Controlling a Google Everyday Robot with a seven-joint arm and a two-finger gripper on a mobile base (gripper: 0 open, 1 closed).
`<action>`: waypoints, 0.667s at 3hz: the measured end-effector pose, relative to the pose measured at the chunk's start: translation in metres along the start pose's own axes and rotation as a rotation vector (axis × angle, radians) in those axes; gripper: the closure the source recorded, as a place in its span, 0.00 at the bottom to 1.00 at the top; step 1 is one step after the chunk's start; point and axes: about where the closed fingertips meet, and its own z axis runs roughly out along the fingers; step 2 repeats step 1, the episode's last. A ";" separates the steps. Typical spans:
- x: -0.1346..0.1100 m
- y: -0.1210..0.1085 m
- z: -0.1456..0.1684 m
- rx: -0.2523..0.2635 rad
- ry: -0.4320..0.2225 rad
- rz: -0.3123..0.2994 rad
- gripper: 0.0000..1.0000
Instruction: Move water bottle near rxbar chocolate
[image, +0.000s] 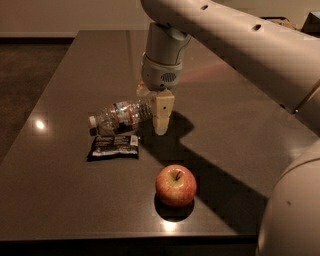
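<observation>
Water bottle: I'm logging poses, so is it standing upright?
No, the water bottle is on its side behind the rxbar chocolate, its base end at the gripper.

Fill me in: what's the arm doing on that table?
The robot's gripper is open at the base end of the water bottle, which lies nearly on its side with the cap pointing left. The bottle is right behind the rxbar, close enough that their edges look almost touching; whether the bottle rests on the table or is slightly lifted is unclear. An apple sits apart, nearer the front edge. The bottle is already near the bar, and released.
</observation>
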 end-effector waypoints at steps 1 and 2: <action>0.000 0.000 0.000 0.000 0.000 0.000 0.00; 0.000 0.000 0.000 0.000 0.000 0.000 0.00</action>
